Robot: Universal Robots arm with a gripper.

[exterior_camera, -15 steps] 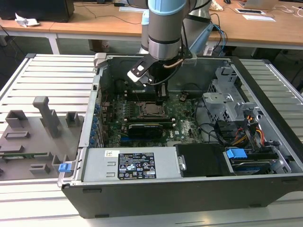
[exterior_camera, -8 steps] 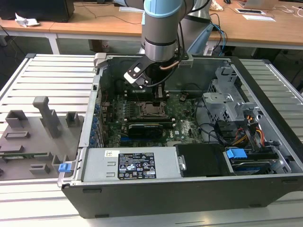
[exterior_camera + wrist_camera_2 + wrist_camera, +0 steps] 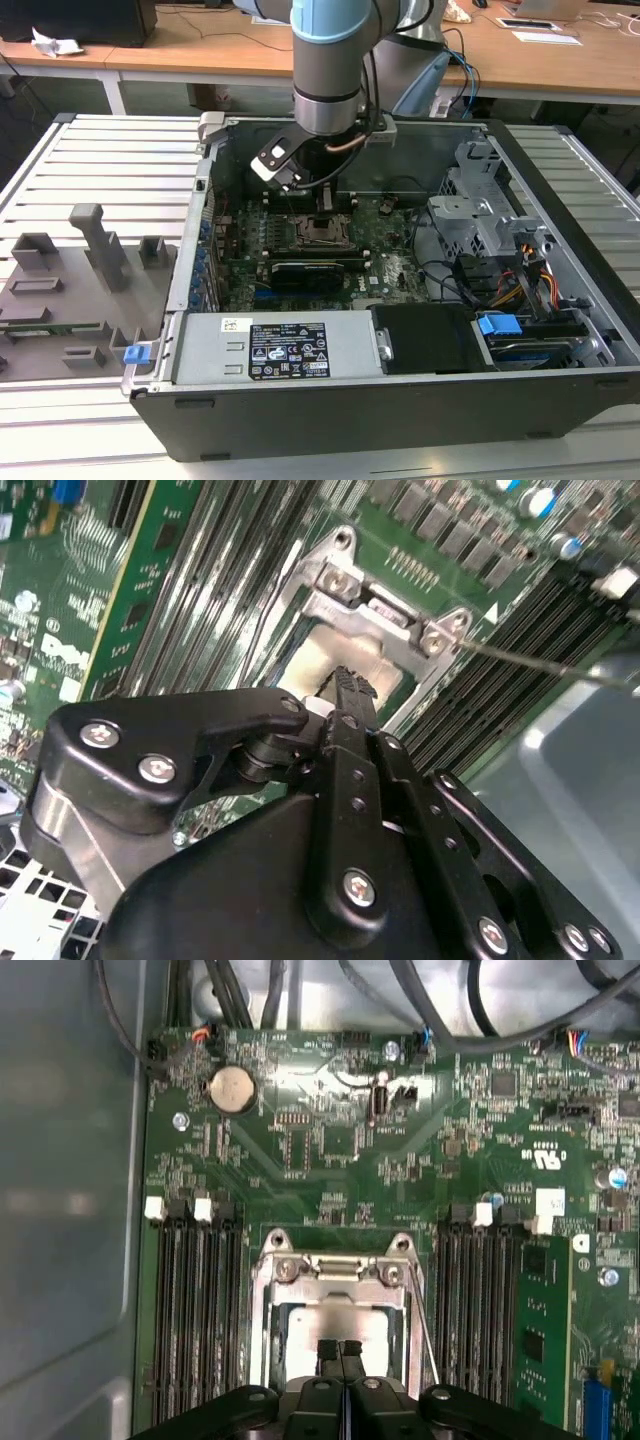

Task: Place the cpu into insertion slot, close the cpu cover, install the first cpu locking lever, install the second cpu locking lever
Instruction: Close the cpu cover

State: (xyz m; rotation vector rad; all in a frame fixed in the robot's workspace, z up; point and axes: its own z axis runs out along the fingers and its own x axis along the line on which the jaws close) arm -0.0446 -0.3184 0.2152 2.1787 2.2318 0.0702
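Claw (image 3: 340,1348) tips pressed together, nothing between them, hanging right over the insertion slot (image 3: 262,1340). The cpu (image 3: 335,1318) lies in that slot directly beneath, cpu cover (image 3: 345,1272) apparently down around it, thin locking lever (image 3: 425,1332) running along the slot's side.

The arm (image 3: 326,70) hangs straight down with its wrist vertical. Its pincer (image 3: 338,1348) points downward, fingertips pressed together with no gap.

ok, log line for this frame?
gripper: shut, tips over cpu | cpu: in insertion slot | cpu cover: down | locking lever: latch state unclear
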